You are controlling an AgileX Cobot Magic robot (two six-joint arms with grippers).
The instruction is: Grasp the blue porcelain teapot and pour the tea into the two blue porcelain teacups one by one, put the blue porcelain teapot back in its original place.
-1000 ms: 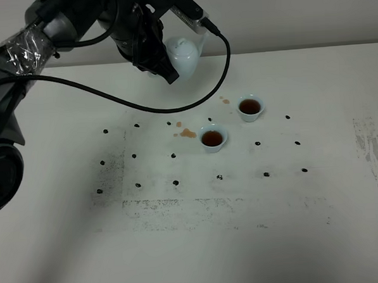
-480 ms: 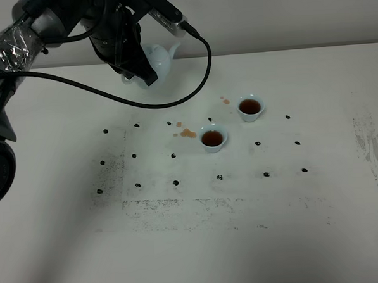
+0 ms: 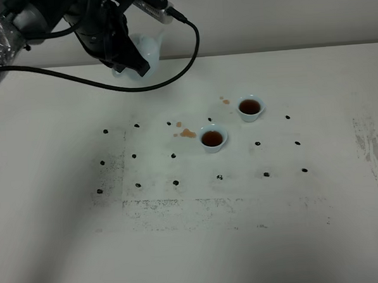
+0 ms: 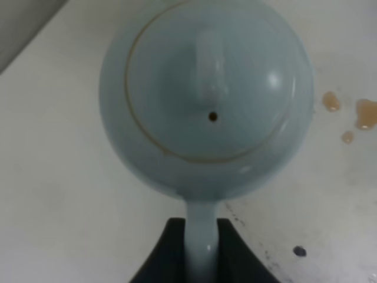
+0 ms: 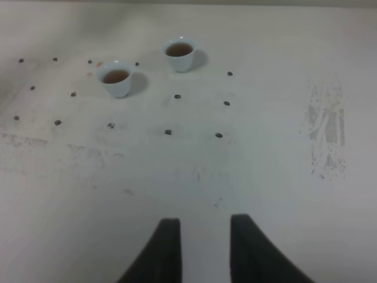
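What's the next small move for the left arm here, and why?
Probably lower the teapot onto the table at the far left and only then open. Both teacups already hold tea, so pouring looks done, and the left gripper is shut on the teapot's handle, apparently above the surface.

Right tool (image 5: 203, 247): two dark fingers, nothing between them, above a white surface (image 5: 235, 171). Two pale blue teacups (image 5: 116, 79) (image 5: 179, 53) stood apart, each holding brown tea. Dark dots scattered near them; grey scuffed patch (image 5: 327, 130) to one side.
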